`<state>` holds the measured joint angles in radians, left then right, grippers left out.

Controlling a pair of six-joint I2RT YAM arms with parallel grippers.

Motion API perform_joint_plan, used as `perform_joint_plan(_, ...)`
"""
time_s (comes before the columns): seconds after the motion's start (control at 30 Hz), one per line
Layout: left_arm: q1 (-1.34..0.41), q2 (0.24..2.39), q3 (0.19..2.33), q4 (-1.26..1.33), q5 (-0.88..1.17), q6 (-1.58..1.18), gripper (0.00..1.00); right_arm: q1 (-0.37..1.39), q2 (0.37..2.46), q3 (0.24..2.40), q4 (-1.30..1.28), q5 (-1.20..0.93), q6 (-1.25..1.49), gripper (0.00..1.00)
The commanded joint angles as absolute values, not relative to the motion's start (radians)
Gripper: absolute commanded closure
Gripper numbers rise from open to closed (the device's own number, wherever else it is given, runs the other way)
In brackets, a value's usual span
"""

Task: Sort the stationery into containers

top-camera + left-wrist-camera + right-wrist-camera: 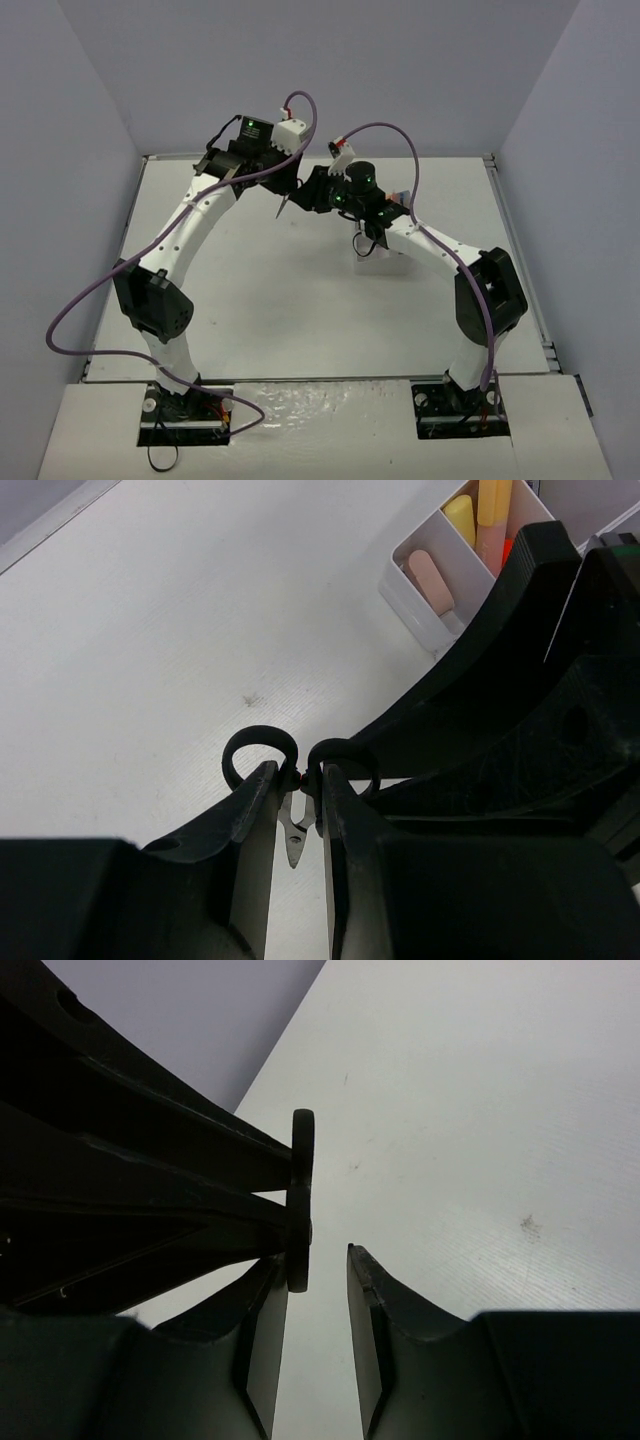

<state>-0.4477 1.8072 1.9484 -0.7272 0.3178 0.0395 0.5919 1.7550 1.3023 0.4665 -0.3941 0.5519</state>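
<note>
My left gripper (300, 780) is shut on the black-handled scissors (258, 742), pinching them just below the two handle loops, with the short blades (293, 832) hanging between its fingers. The scissors (283, 207) are held above the table at the back middle. My right gripper (313, 1257) is open. One scissor handle (300, 1195), seen edge-on, lies against its left finger, with a gap to the other finger. The white organiser tray (412, 605) holds a pink eraser (432, 580), a yellow highlighter (460, 518) and an orange one (492, 515).
The tray (385, 265) sits right of centre, mostly hidden under the right arm. Both wrists meet close together at the back of the white table (290, 300). Grey walls stand on three sides. Purple cables loop over both arms.
</note>
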Motion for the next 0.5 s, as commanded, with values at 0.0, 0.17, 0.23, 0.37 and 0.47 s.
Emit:
perform_joint_plan(0.0, -0.451, 1.78, 2.005, -0.703, 0.36, -0.017, 1.0, 0.598, 1.749, 1.368, 0.575, -0.383, 0.564, 0.77)
perform_joint_plan(0.17, -0.451, 1.782, 1.997, -0.691, 0.393, -0.062, 1.0, 0.599, 1.763, 1.369, 0.609, -0.38, 0.596, 0.87)
perform_joint_plan(0.23, -0.451, 1.783, 1.991, -0.683, 0.415, -0.088, 1.0, 0.599, 1.768, 1.37, 0.625, -0.38, 0.605, 0.9)
perform_joint_plan(0.37, -0.449, 1.786, 1.99, -0.677, 0.44, -0.12, 1.0, 0.598, 1.766, 1.371, 0.624, -0.365, 0.601, 1.0)
perform_joint_plan(0.47, -0.447, 1.786, 1.994, -0.678, 0.443, -0.122, 1.0, 0.598, 1.76, 1.369, 0.62, -0.352, 0.592, 1.0)
